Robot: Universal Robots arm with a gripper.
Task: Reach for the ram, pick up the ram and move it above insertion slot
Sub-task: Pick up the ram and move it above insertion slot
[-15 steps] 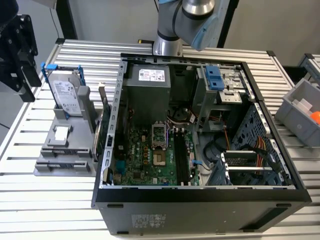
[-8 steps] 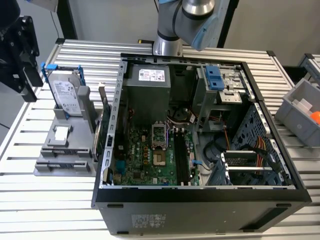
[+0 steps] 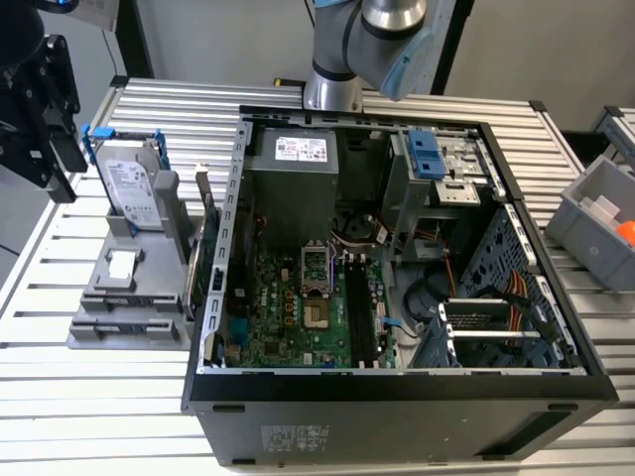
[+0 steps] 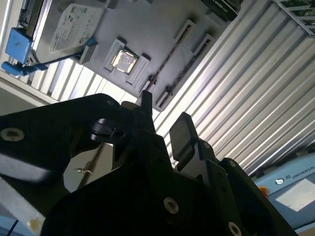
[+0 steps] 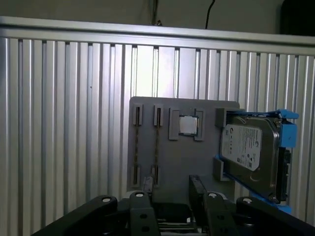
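Observation:
Two ram sticks point(image 5: 157, 144) stand on edge in the clip slots of a grey holder tray point(image 5: 172, 162), beside a processor chip point(image 5: 187, 126). In the second wrist view the ram point(image 4: 171, 58) shows as thin lines on the same tray point(image 4: 147, 29). My black gripper point(image 5: 170, 192) hangs open above the tray, well apart from the ram, with nothing between its fingers point(image 4: 181, 132). In the exterior view the gripper point(image 3: 58, 149) is high at the left, over the tray point(image 3: 119, 297). The insertion slots point(image 3: 359, 315) lie on the motherboard inside the open computer case point(image 3: 397, 387).
A hard drive in blue brackets point(image 3: 131, 188) stands at the tray's far end. A black card stands at the tray's edge, next to the case wall. A grey bin point(image 3: 600, 223) sits at the exterior view's right. The arm's base point(image 3: 332, 84) rises behind the case.

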